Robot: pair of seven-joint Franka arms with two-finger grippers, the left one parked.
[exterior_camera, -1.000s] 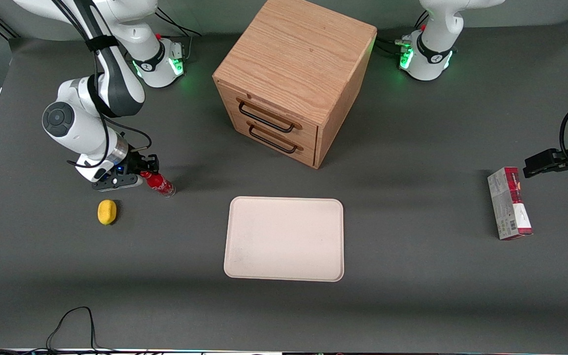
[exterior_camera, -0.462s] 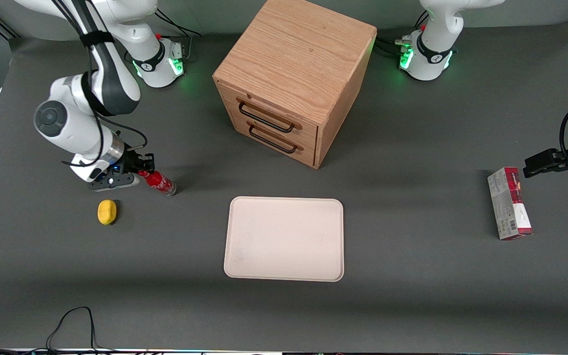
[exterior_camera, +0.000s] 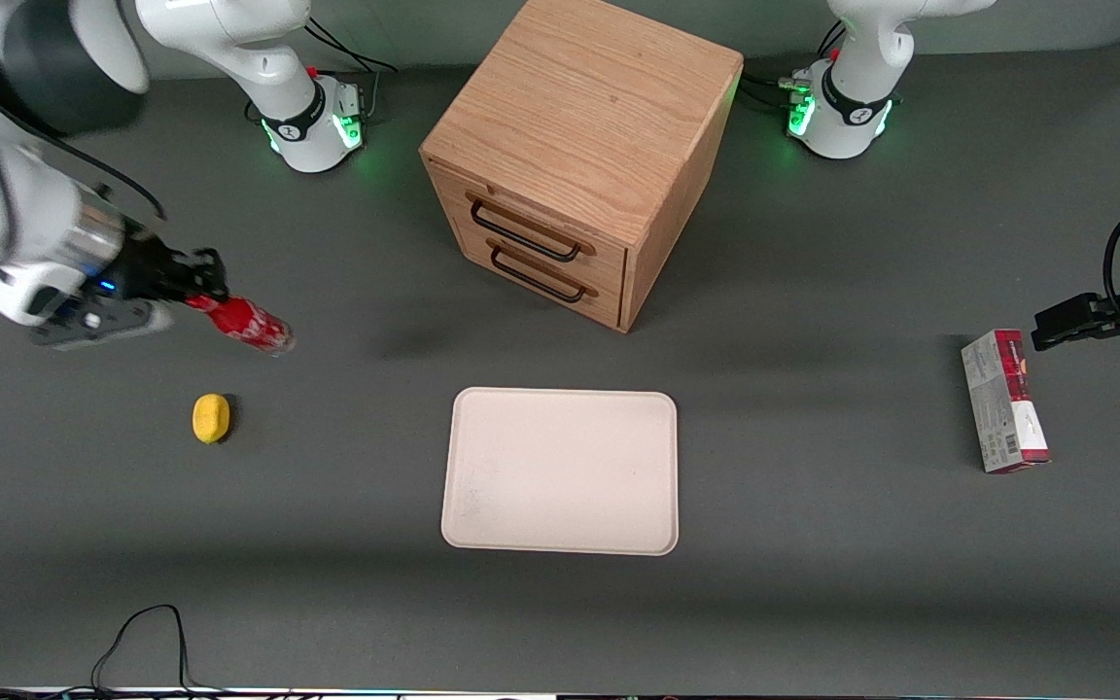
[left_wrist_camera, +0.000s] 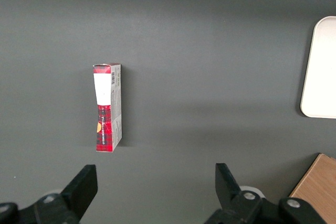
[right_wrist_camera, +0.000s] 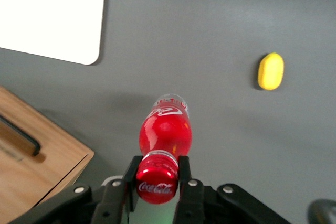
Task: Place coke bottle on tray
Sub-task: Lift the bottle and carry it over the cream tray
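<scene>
My right gripper is shut on the neck of the coke bottle, just under its red cap, and holds it high above the table at the working arm's end. In the right wrist view the fingers clamp the bottle on both sides, its clear base pointing down at the table. The cream-beige tray lies flat in the middle of the table, nearer the front camera than the cabinet. A corner of it shows in the right wrist view.
A wooden two-drawer cabinet stands farther from the camera than the tray. A yellow lemon lies on the table below the gripper. A red-and-white carton lies toward the parked arm's end.
My gripper has lifted the coke bottle well off the table and swung outward toward the working arm's end. The bottle's shadow has detached from it.
</scene>
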